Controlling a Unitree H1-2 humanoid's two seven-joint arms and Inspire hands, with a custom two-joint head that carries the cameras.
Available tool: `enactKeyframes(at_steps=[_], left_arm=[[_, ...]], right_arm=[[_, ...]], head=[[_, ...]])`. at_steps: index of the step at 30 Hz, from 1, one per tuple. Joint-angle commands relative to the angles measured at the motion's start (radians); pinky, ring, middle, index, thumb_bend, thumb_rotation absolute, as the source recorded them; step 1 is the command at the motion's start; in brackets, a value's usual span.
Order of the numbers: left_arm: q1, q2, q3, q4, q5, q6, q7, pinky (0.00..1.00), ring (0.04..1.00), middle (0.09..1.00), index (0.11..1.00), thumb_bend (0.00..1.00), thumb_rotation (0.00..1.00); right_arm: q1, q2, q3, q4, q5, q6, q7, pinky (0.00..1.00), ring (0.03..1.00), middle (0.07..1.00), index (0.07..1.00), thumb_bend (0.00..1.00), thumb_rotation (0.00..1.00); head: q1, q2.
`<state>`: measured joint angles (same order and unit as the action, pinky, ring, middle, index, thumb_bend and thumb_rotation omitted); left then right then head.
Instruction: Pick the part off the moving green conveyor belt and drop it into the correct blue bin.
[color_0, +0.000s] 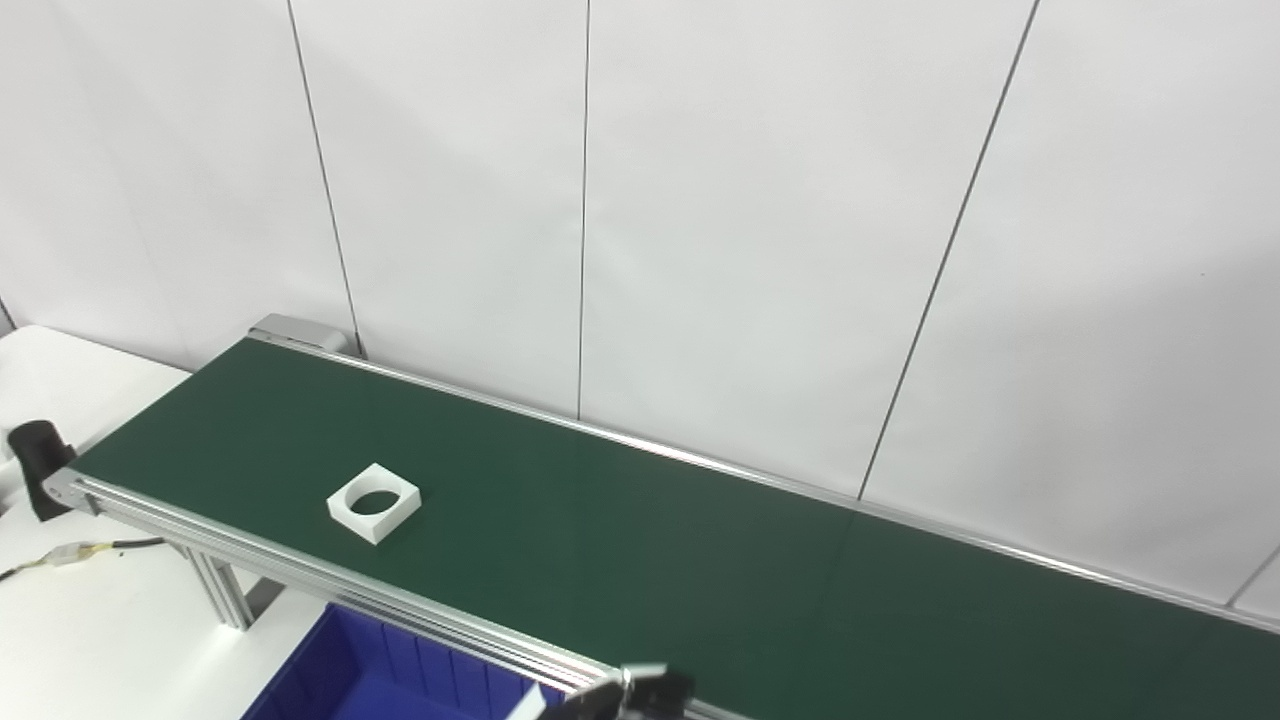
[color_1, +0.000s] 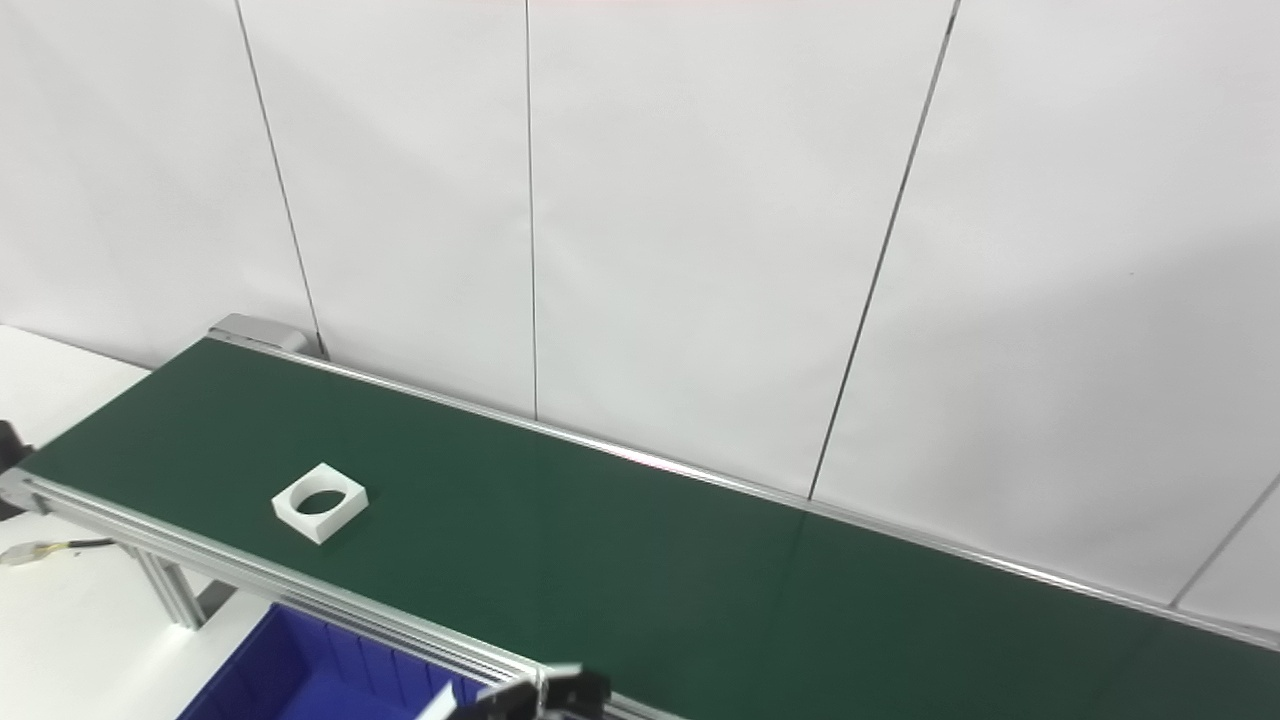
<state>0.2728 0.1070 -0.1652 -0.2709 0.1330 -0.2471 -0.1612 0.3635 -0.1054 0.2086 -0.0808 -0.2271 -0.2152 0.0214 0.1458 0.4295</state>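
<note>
Wall: I see white panels (color_0: 760, 200) behind everything, split by thin dark vertical seams.
Conveyor belt: the dark green belt (color_0: 640, 560) runs from the far left corner down toward the near right, with a silver aluminium rail along each long side. Its left end sits over a white table (color_0: 90, 620).
Blue bin: I can make out one blue bin (color_0: 370, 680) at the near edge, tucked just below the belt's near rail, left of centre. Only its far wall and part of the inside show; the rest is cut by the frame.
Part: a white square block (color_0: 374, 503) with a large round hole through its middle, so the green belt shows through it. It looks flat and low, with crisp corners, turned so one corner points toward me. It lies flat on the belt toward the left end, nearer the near rail than the far one, touching nothing else.
Hand: at the bottom edge, just right of the bin, I catch a dark piece with a pale tip (color_0: 640, 692). I cannot tell which hand it is, nor whether it is open or closed. It is well apart from the part and holds nothing I can see.
Small items: a black cylinder (color_0: 38, 462) at the belt's left end and a cable (color_0: 80, 553) on the table beside it.
</note>
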Motion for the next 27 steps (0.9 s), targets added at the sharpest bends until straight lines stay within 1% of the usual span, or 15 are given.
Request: enactKeyframes(at_steps=[1,3,5,7,9,12,13,15,17,18,19,23,25,26,27], left_arm=[[-0.027,-0.008,0.019,-0.061,0.031,0.028,0.028,0.7,0.785,0.817,0.816,0.96,0.15],[-0.052,-0.018,0.043,-0.073,0.068,0.035,0.05,0.7,0.796,0.832,0.827,0.98,0.17],[-0.071,-0.023,0.059,-0.083,0.1,0.05,0.064,0.71,0.813,0.85,0.844,0.97,0.19],[-0.086,-0.029,0.077,-0.101,0.14,0.092,0.076,0.75,0.842,0.88,0.872,0.94,0.25],[-0.102,-0.035,0.093,-0.115,0.172,0.126,0.09,0.76,0.857,0.903,0.896,0.91,0.31],[-0.119,-0.043,0.113,-0.124,0.194,0.177,0.103,0.78,0.883,0.931,0.916,0.87,0.33],[-0.126,-0.046,0.122,-0.117,0.215,0.195,0.114,0.8,0.893,0.94,0.923,0.84,0.34],[-0.139,-0.049,0.133,-0.1,0.259,0.224,0.131,0.81,0.897,0.948,0.928,0.83,0.34],[-0.16,-0.045,0.146,-0.066,0.294,0.229,0.158,0.82,0.903,0.956,0.939,0.8,0.33],[-0.173,-0.039,0.152,-0.045,0.321,0.233,0.175,0.83,0.905,0.96,0.944,0.79,0.32],[-0.182,-0.036,0.156,-0.031,0.34,0.236,0.187,0.83,0.909,0.967,0.953,0.78,0.35],[-0.239,-0.022,0.177,0.032,0.408,0.274,0.227,0.83,0.917,0.972,0.957,0.77,0.39],[-0.266,-0.019,0.185,0.057,0.427,0.293,0.241,0.84,0.928,0.976,0.958,0.78,0.4],[-0.278,-0.019,0.188,0.07,0.436,0.3,0.25,0.83,0.926,0.975,0.955,0.78,0.39],[-0.299,-0.018,0.19,0.092,0.46,0.322,0.263,0.83,0.926,0.974,0.954,0.79,0.39]], right_arm=[[-0.006,0.012,-0.002,-0.036,0.002,-0.002,0.001,0.96,0.973,0.988,1.0,0.7,0.2],[-0.008,0.017,-0.003,-0.036,0.008,-0.006,0.0,0.95,0.968,0.982,0.997,0.7,0.2],[-0.009,0.019,-0.004,-0.036,0.014,-0.01,0.003,0.96,0.971,0.982,0.998,0.7,0.18],[-0.01,0.023,-0.004,-0.043,0.0,0.002,-0.001,0.95,0.968,0.981,0.998,0.71,0.22],[-0.011,0.025,-0.005,-0.048,-0.011,0.01,-0.003,0.94,0.963,0.974,0.996,0.73,0.25],[-0.012,0.028,-0.006,-0.056,-0.011,0.014,0.0,0.93,0.96,0.972,0.996,0.75,0.25],[-0.012,0.029,-0.007,-0.06,-0.012,0.018,0.001,0.93,0.957,0.971,0.995,0.77,0.25],[-0.011,0.032,-0.008,-0.068,-0.009,0.027,0.003,0.93,0.955,0.968,0.994,0.78,0.25],[-0.01,0.033,-0.008,-0.074,-0.01,0.031,0.003,0.93,0.955,0.967,0.995,0.79,0.26],[-0.01,0.033,-0.009,-0.077,-0.011,0.032,0.003,0.93,0.956,0.967,0.995,0.79,0.27],[-0.01,0.033,-0.009,-0.079,-0.011,0.033,0.003,0.93,0.957,0.967,0.998,0.79,0.27],[-0.011,0.031,-0.011,-0.08,-0.008,0.035,0.004,0.94,0.966,0.975,1.0,0.8,0.29],[-0.012,0.031,-0.012,-0.086,-0.006,0.041,0.007,0.95,0.969,0.977,1.0,0.8,0.3],[-0.012,0.03,-0.012,-0.089,-0.006,0.044,0.008,0.95,0.971,0.981,1.0,0.8,0.31],[-0.012,0.029,-0.012,-0.093,-0.002,0.044,0.009,0.95,0.972,0.983,1.0,0.8,0.32]], head=[[0.0,0.011],[-0.002,0.024],[-0.002,0.028],[-0.001,0.039],[0.0,0.051],[-0.001,0.073],[-0.001,0.078],[-0.001,0.088],[-0.001,0.097],[0.004,0.109],[0.004,0.108],[0.012,0.122],[0.022,0.147],[0.023,0.147],[0.026,0.155]])
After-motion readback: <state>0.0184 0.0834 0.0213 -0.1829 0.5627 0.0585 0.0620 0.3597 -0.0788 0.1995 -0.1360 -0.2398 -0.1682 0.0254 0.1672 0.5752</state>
